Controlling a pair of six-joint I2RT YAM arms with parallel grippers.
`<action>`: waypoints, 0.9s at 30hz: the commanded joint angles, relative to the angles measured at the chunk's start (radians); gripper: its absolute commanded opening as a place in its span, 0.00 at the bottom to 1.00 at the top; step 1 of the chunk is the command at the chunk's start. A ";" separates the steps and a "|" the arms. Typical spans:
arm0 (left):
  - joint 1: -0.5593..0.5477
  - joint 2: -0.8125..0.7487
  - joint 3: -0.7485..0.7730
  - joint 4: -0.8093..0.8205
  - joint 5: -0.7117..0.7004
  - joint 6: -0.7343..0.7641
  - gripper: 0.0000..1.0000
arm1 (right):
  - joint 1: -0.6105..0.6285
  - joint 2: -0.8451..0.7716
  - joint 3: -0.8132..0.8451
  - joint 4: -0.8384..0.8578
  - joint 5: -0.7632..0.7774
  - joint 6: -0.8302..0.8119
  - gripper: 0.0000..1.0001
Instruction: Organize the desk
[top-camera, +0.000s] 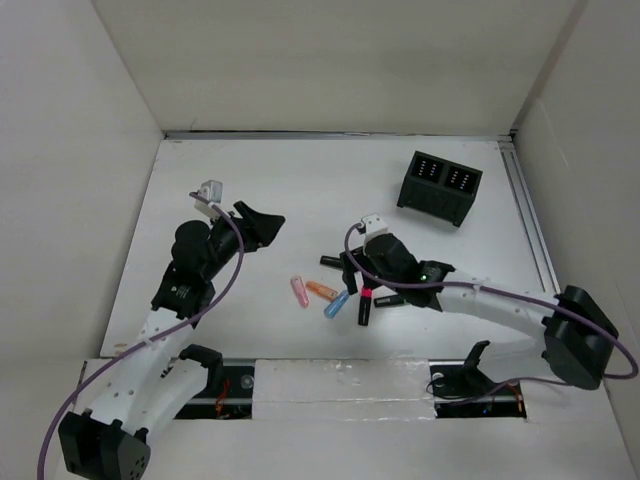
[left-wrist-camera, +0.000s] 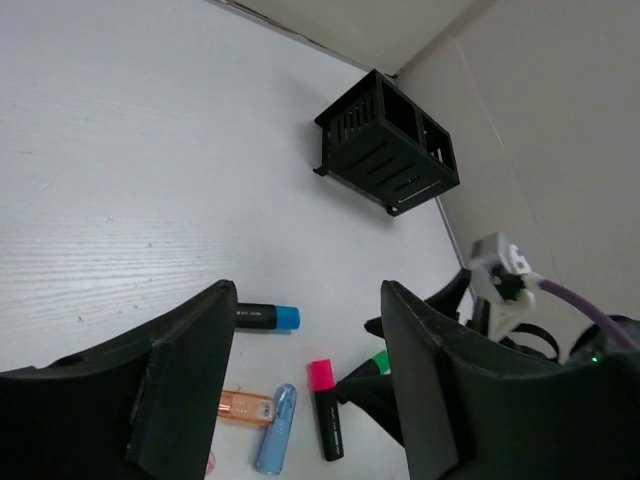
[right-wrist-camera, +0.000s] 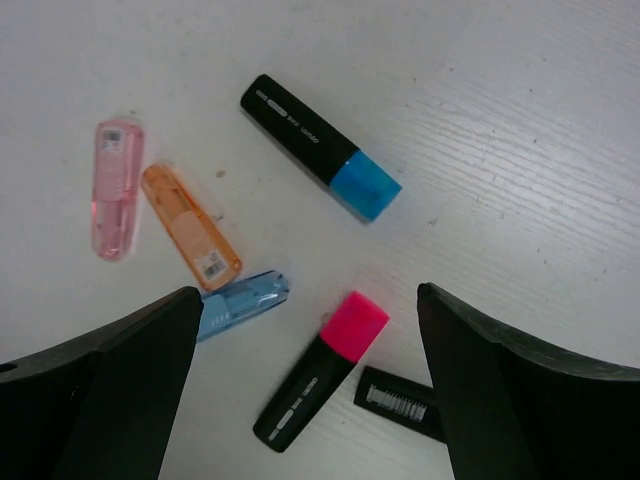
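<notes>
Near the middle of the tabletop (top-camera: 290, 180), three highlighters, blue-capped (right-wrist-camera: 320, 146), pink-capped (right-wrist-camera: 320, 385) and green-capped (left-wrist-camera: 378, 362), and some small translucent cases (right-wrist-camera: 190, 226) are being left loose, well apart from the black box (top-camera: 440, 187) at the far right, so the sorting is being judged barely begun. The right tool (right-wrist-camera: 308, 295) is being held wide open and empty over the pens; the left tool (left-wrist-camera: 308, 292) is about half open and still being opened, gripping nothing. The box's insides are being hidden by the angle, and the green-capped highlighter's black barrel (right-wrist-camera: 400, 402) is being partly cut off by a finger.
</notes>
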 joint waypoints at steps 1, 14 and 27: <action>0.005 0.002 -0.001 0.059 0.028 -0.007 0.57 | -0.053 0.081 0.087 0.051 -0.069 -0.053 0.94; 0.005 0.014 -0.075 0.182 0.059 -0.029 0.61 | -0.144 0.314 0.208 0.040 -0.209 -0.102 0.98; 0.005 0.043 -0.064 0.163 0.039 -0.029 0.62 | -0.122 0.537 0.287 0.057 -0.201 -0.093 0.95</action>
